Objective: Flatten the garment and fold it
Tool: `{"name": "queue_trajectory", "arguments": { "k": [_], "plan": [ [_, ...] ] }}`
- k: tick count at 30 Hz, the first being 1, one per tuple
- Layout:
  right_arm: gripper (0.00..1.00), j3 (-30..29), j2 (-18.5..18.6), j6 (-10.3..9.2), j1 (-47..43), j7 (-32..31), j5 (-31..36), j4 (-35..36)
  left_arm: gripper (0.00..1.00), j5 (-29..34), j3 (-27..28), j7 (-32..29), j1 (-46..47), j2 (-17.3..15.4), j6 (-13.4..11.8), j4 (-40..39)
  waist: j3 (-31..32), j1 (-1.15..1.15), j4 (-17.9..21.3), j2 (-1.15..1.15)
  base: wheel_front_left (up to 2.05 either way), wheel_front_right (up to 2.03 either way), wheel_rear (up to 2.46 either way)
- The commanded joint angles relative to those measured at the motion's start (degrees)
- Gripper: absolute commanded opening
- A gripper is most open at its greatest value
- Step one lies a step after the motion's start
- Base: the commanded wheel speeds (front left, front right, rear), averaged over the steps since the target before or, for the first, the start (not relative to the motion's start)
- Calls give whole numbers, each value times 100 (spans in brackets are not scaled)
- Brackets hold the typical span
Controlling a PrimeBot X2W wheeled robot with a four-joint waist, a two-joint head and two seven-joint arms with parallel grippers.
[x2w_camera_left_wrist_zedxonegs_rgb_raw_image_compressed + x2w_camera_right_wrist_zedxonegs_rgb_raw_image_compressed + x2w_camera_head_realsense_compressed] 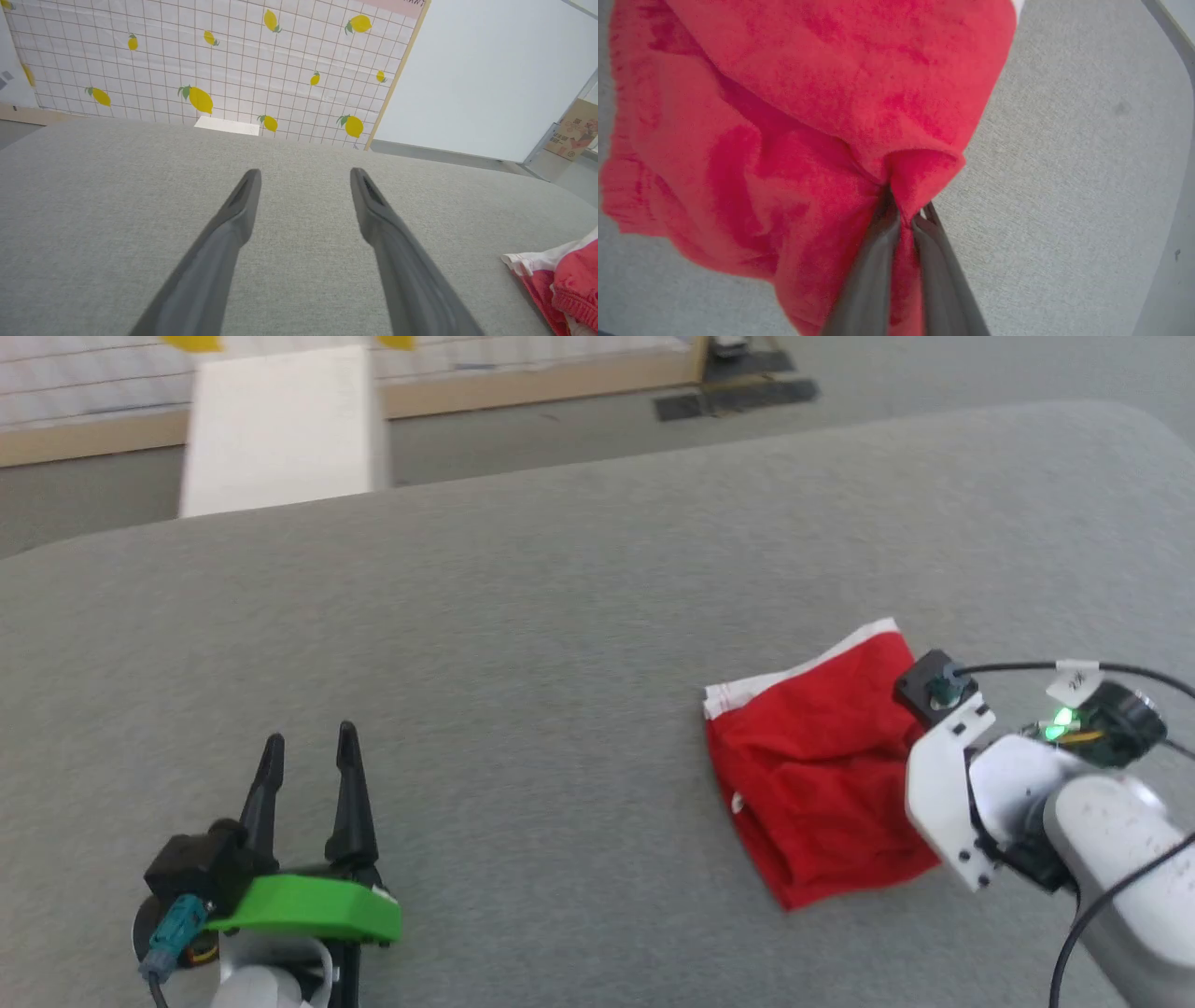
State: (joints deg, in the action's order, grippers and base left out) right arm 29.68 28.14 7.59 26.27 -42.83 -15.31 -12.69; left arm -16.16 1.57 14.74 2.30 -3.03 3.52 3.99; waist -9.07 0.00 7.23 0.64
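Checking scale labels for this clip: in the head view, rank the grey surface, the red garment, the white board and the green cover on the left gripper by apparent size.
1. grey surface
2. garment and white board: similar area, and the board lies farther away, so unranked
3. green cover on the left gripper

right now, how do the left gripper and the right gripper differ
The left gripper is open with nothing between its fingers; the right gripper is shut on a pinch of the garment. The left gripper is apart from the garment, over bare grey surface; the right gripper is at the garment's right edge. Both have two long dark fingers.
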Motion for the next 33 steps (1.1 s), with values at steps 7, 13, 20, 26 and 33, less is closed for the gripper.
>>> {"name": "queue_trajectory", "arguments": {
  "k": [7,13,20,26,33],
  "plan": [
    [0,532,270,-10,1060,577,-77,-823,100,184,37,26,387,-141,47,-87,-797,0,1620,-64,0,0,0],
    [0,464,275,-10,1723,1180,63,-1706,100,245,112,13,528,-307,3,-292,-1204,0,1859,-64,0,0,0],
    [0,-365,409,-10,2245,1789,533,-2604,100,388,222,-261,596,-602,-113,-832,-1774,0,1750,-64,0,0,0],
    [0,-1274,389,-10,2486,2163,871,-3091,100,373,390,-542,661,-772,-227,-1301,-2195,0,1544,-64,0,0,0],
    [100,-2666,205,-10,2646,2356,1615,-3619,100,347,398,-742,584,-858,-273,-1609,-2347,0,1358,-64,0,0,0]
  ]
}}
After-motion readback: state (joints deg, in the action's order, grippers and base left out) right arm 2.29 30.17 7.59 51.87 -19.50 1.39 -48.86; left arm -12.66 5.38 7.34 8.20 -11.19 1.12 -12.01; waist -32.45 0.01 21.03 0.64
